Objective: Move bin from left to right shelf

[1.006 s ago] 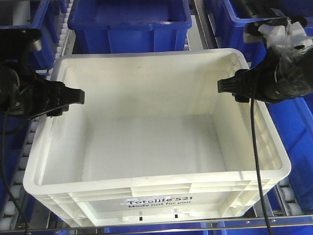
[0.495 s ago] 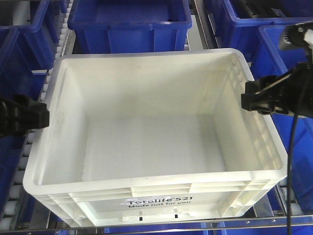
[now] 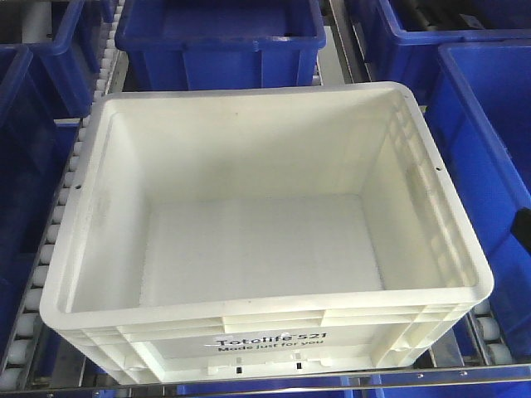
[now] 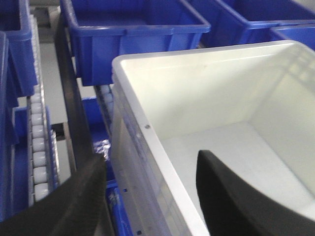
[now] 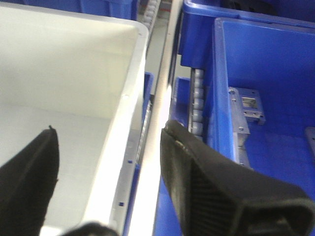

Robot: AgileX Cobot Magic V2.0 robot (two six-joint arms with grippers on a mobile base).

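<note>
The bin [image 3: 249,166] is a large white crate, empty, printed "Totelife 521" on its near face. It sits on the roller shelf in the middle of the front view, where I can make out only my right gripper, at the right edge. In the left wrist view my left gripper [image 4: 151,155] is open. Its black fingers [image 4: 83,196] are to the left of the left wall of the bin [image 4: 197,93], without touching it. In the right wrist view my right gripper [image 5: 108,127] is open in the same way to the right of the right wall of the bin [image 5: 64,64].
Dark blue crates stand behind [image 3: 220,37], to the right [image 3: 489,141] and to the left [image 3: 21,124] of the bin. White rollers [image 3: 58,215] and metal rails run along both sides. A metal bracket [image 5: 246,105] lies in the right-hand blue crate.
Both grippers moved outward from above the bin's inside, the left one leftward and the right one rightward, and the left one left the front view. The bin has not moved.
</note>
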